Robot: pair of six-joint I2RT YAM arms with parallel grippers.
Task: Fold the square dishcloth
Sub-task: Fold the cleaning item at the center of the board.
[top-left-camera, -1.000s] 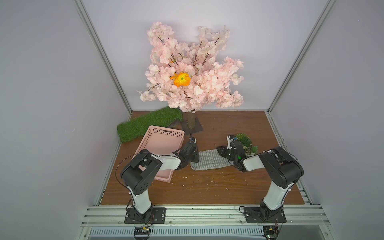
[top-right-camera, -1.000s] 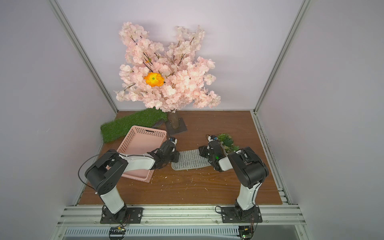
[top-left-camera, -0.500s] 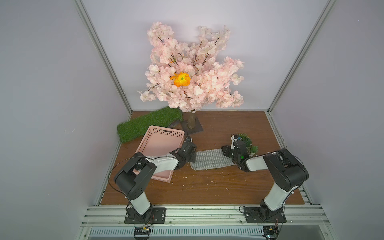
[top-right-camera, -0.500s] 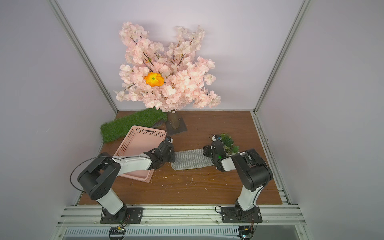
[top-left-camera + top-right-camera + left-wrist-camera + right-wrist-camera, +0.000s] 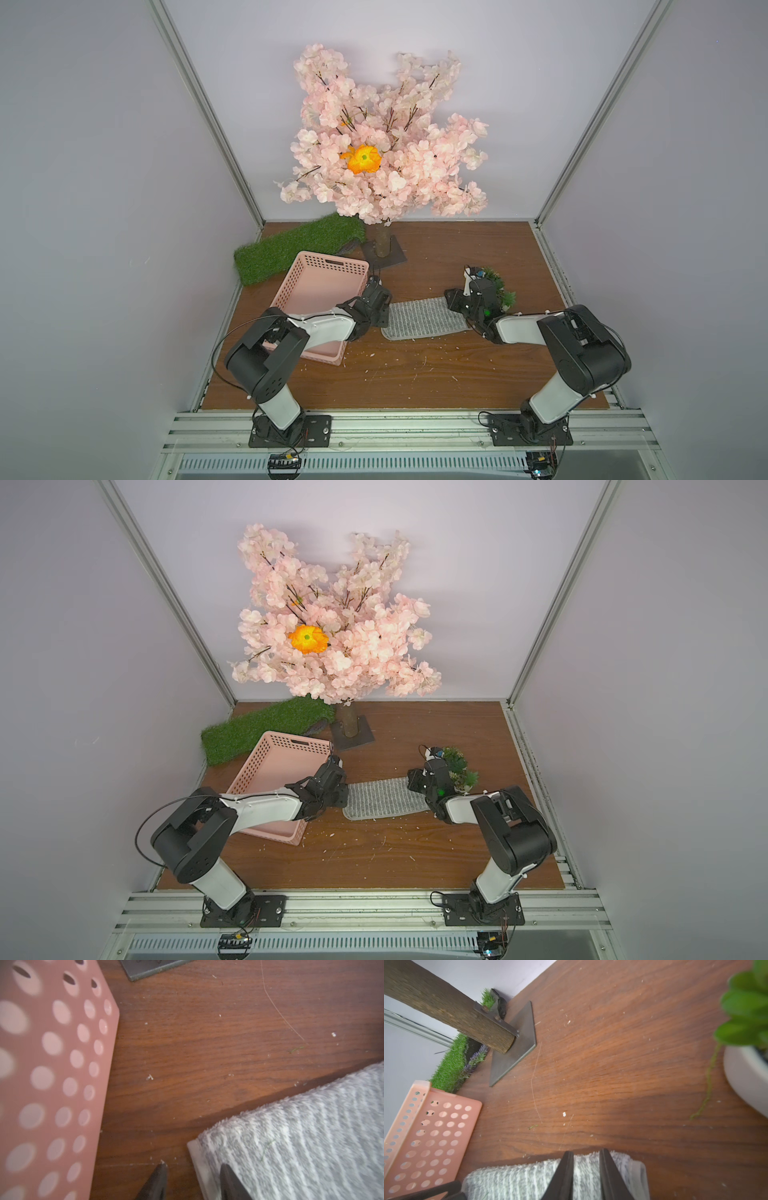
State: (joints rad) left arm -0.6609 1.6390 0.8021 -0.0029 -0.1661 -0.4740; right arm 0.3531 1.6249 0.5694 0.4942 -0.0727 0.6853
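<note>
Now the square dishcloth (image 5: 424, 318) lies as a doubled strip on the wooden table (image 5: 415, 374), just right of the pink basket (image 5: 320, 266), between both arms. The left gripper (image 5: 193, 1167) stands fairly wide astride the cloth's left hem, holding nothing. The right gripper (image 5: 586, 1155) is narrow over the far right corner; whether it pinches cloth I cannot tell. A rising finger could snag the fleecy pile and drag the top layer askew, or the right arm might nudge the potted plant (image 5: 498, 286) close by. Pale crumbs litter the board, and plain lilac walls enclose it.
</note>
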